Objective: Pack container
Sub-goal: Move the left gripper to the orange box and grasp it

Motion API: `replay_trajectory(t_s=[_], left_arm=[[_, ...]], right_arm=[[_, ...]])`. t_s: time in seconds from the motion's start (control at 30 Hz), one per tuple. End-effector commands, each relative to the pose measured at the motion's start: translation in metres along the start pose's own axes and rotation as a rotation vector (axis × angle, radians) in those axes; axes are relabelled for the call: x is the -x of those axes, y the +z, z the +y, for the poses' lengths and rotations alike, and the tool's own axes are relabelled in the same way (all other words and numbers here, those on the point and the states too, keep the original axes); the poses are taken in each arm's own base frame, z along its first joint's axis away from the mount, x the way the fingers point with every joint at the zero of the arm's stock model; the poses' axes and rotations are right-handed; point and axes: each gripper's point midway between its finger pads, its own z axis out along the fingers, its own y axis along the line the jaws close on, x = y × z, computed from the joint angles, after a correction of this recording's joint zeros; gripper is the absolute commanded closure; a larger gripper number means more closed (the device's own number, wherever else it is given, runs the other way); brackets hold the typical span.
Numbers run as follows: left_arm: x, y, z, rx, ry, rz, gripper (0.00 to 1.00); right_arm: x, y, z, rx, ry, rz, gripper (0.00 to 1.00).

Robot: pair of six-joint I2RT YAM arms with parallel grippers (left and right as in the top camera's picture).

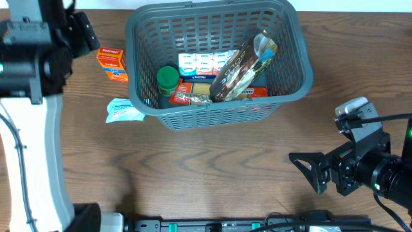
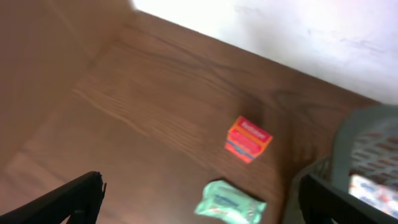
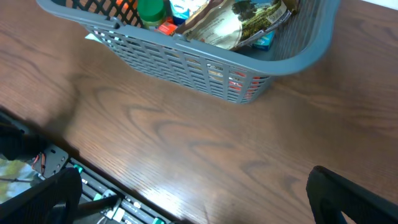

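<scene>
The dark grey slatted basket stands at the table's far middle. It holds a green-lidded jar, white-and-blue boxes, a brown foil bag leaning on them and an orange box. It also shows in the right wrist view and at the edge of the left wrist view. My left gripper is open and empty, high above the table left of the basket. My right gripper is open and empty at the front right, also seen in its own wrist view.
An orange box and a pale teal packet lie on the wooden table just left of the basket. The left arm's white forearm reaches in at the left edge. A rail with electronics runs along the front edge.
</scene>
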Motion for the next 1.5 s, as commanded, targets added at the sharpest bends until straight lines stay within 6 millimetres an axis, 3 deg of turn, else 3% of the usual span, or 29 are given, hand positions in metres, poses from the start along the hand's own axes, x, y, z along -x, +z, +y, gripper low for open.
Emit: replay_trajectory(t_s=[0.0, 0.13, 0.3, 0.7, 1.0, 1.47], left_arm=[[0.004, 0.012, -0.005, -0.161, -0.069, 0.042, 0.02], [0.001, 0.041, 0.01, -0.17, -0.212, 0.117, 0.02], [-0.016, 0.083, 0.009, -0.151, -0.292, 0.235, 0.01], [-0.058, 0.169, -0.037, -0.171, -0.434, 0.452, 0.01], [-0.078, 0.194, -0.066, -0.149, -0.508, 0.519, 0.01], [-0.119, 0.228, -0.067, -0.053, -0.575, 0.648, 0.01]], right_arm=[[0.0, 0.0, 0.002, 0.009, 0.005, 0.0, 0.01], [0.0, 0.0, 0.002, 0.009, 0.005, 0.0, 0.01], [0.0, 0.0, 0.002, 0.009, 0.005, 0.0, 0.01], [0.0, 0.0, 0.002, 0.009, 0.005, 0.0, 0.01], [0.0, 0.0, 0.002, 0.009, 0.006, 0.0, 0.01], [0.0, 0.0, 0.002, 0.009, 0.006, 0.0, 0.01]])
